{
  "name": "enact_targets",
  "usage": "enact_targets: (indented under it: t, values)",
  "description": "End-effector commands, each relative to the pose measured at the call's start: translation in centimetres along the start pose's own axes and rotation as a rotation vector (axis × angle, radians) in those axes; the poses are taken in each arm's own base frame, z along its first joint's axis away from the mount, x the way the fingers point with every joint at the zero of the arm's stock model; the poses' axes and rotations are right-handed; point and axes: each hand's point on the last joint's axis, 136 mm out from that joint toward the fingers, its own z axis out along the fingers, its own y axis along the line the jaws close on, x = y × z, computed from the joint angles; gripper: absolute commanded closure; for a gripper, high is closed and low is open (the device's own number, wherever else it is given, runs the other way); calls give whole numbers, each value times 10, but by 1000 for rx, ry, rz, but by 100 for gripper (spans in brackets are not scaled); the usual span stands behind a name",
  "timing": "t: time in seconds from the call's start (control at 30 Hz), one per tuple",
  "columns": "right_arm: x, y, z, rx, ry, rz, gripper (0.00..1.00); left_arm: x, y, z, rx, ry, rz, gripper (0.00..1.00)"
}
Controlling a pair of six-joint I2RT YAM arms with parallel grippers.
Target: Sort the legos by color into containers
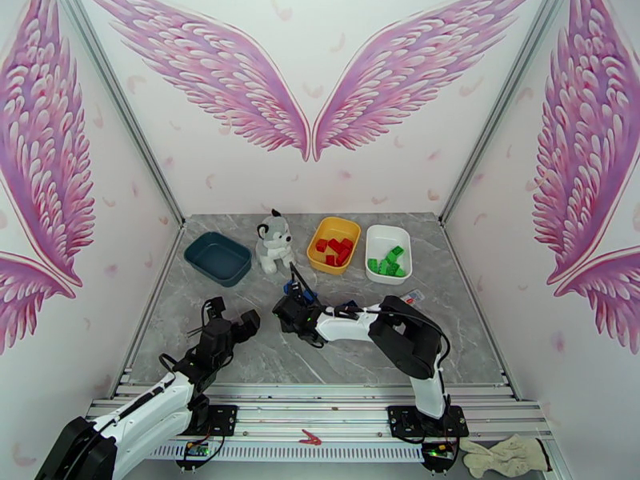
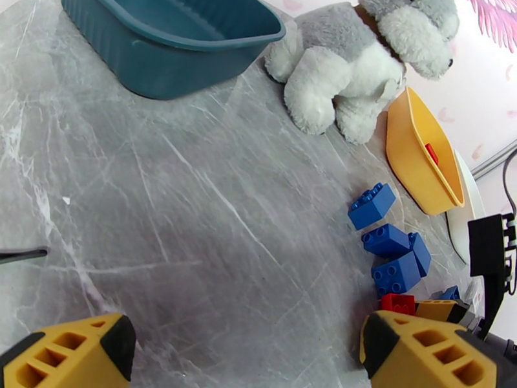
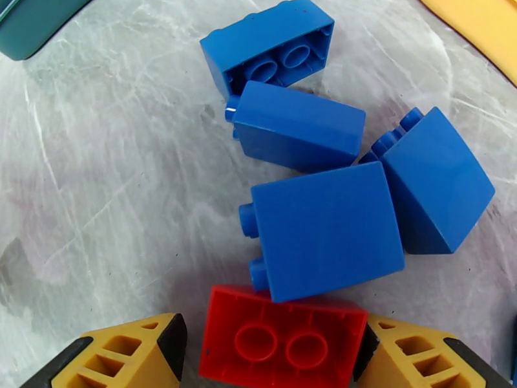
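Note:
Several blue legos [image 3: 323, 227] lie in a loose cluster on the grey table, also seen as blue legos [image 2: 388, 250] and blue legos [image 1: 304, 296]. Just in front of them a red lego [image 3: 284, 337] lies studs down between the fingers of my right gripper [image 3: 274, 360]. The right finger touches it, and a narrow gap shows at the left finger. My right gripper [image 1: 290, 304] is low over the table centre. My left gripper [image 1: 232, 320] hovers open with nothing between its fingers [image 2: 71, 350]. The teal tray [image 1: 218, 259] holds no bricks. The yellow tray [image 1: 316, 251] holds red legos, and the white tray [image 1: 374, 238] holds green ones.
A grey-and-white plush dog [image 1: 274, 242] sits between the teal and yellow trays. A small red, white and blue item [image 1: 412, 296] lies beside the right arm. Bare marble stretches from the left gripper to the teal tray [image 2: 168, 53].

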Motion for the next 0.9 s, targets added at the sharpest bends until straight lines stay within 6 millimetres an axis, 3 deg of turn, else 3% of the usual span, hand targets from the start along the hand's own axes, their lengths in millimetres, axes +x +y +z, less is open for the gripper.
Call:
enact_targets:
  t: [0.0,0.27,0.5,0.7,0.87]
  values:
    - [6,-13,15,49,28,26,33,0,-1,-1,15,-4,-12,1]
    - [1,-12,7,20,12,38,51,-1,-14,3,50,22,-2,1]
    - [-3,-22,-20,-14,-22,57,60,2,-42,17,116,72,17,1]
    - [-21,-47,-48,14,-83,72,62,3,-85,27,192,93,61,2]
    - [-50,-83,-57,64,-125,129,64,-6,-121,34,246,89,87,2]
